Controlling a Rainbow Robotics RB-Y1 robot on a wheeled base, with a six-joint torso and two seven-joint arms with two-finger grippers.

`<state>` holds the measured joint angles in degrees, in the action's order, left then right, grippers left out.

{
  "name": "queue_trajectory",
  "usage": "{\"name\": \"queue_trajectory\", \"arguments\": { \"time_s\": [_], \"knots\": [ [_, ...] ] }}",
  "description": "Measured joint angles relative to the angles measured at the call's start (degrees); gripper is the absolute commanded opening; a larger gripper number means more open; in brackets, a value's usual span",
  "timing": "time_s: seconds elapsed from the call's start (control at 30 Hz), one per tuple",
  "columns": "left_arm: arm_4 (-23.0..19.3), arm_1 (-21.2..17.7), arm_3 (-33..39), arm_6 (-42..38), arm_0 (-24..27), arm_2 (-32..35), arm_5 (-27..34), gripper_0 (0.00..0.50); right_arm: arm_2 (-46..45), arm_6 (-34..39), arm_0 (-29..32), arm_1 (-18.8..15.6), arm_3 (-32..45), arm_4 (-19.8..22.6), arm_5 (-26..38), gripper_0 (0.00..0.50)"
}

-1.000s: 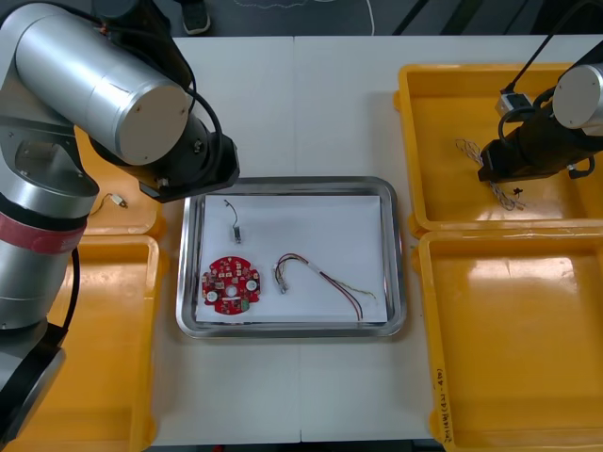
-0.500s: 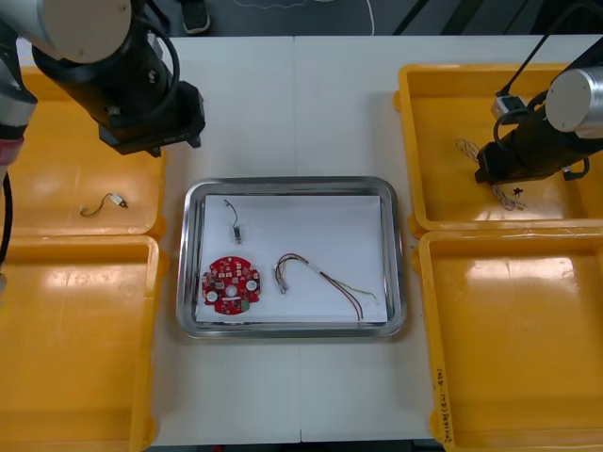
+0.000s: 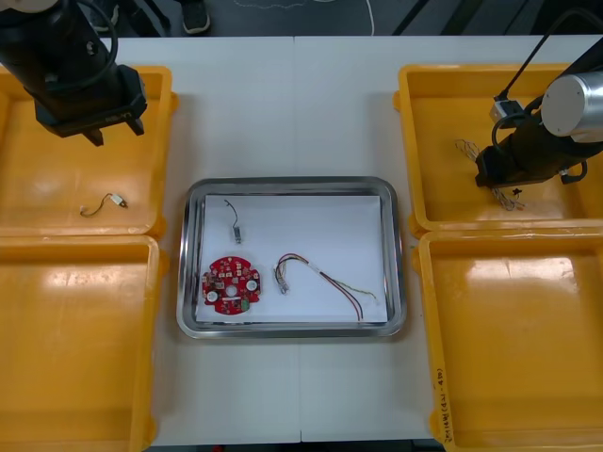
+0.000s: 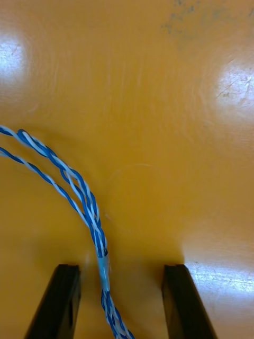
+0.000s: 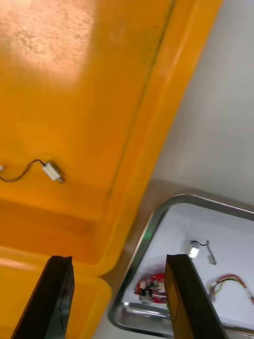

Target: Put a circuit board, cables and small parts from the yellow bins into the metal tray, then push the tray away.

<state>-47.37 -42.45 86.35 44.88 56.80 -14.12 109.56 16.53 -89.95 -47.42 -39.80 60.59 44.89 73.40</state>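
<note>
The metal tray (image 3: pixel 292 184), white inside, holds a round red circuit board (image 3: pixel 231 282), a red and yellow cable (image 3: pixel 320 279) and a small metal part (image 3: pixel 234 226) on a black wire. My left gripper (image 3: pixel 115 134) hangs open above the far left yellow bin (image 3: pixel 160 141), away from the tray. In the left wrist view its fingers (image 5: pixel 58 296) stand apart, with the tray (image 5: pixel 159 217) and board (image 5: pixel 151 286) beyond them. My right gripper (image 3: pixel 485 174) is low in the far right bin (image 3: pixel 443 85). It is open (image 4: pixel 120 270) with the twisted blue and white cable (image 4: pixel 100 254) running between its fingers.
Another small metal part (image 3: pixel 108 201) with a wire lies in the far left bin, also in the left wrist view (image 5: pixel 52 170). The near left bin (image 3: pixel 75 339) and near right bin (image 3: pixel 513 339) flank the tray. Shoes show beyond the far edge.
My left arm has swung from the tray's far left corner out to the left, over the far left bin. The right gripper has barely shifted in its bin.
</note>
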Motion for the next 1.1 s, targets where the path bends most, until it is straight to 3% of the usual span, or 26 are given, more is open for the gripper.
{"name": "queue_trajectory", "arguments": {
  "time_s": [0.03,0.1,0.17,0.3,0.63,0.97,1.1],
  "knots": [
    [-0.04,-0.54,-0.84,1.64,0.0,0.0,0.0,0.5,0.04,0.0,0.0,0.0,0.0,-0.04,0.0,0.24],
    [-0.06,-1.52,-2.48,5.74,0.0,0.0,0.0,0.5,0.05,0.0,0.0,0.0,0.0,-0.23,-0.01,0.075],
    [-0.15,-2.47,-4.12,10.56,0.0,0.0,0.0,0.5,0.05,0.0,0.0,0.0,0.0,-0.45,-0.01,0.0],
    [-0.61,-3.98,-6.47,16.97,-0.07,0.0,0.02,0.5,0.05,0.0,0.0,0.0,0.0,-0.68,-0.01,0.0],
    [-0.45,-5.22,-6.89,17.17,-4.55,3.92,-3.2,0.5,0.05,0.0,-0.13,-0.01,0.0,-0.64,0.41,0.0],
    [1.54,-5.13,-6.89,17.16,-8.75,4.36,-8.68,0.5,-1.5,0.0,-0.68,-0.02,0.85,1.27,7.92,0.0],
    [5.33,-3.26,-6.89,17.16,-10.77,7.11,-10.01,0.5,-3.08,0.11,-0.99,-0.02,2.67,1.82,11.93,0.0]
  ]
}}
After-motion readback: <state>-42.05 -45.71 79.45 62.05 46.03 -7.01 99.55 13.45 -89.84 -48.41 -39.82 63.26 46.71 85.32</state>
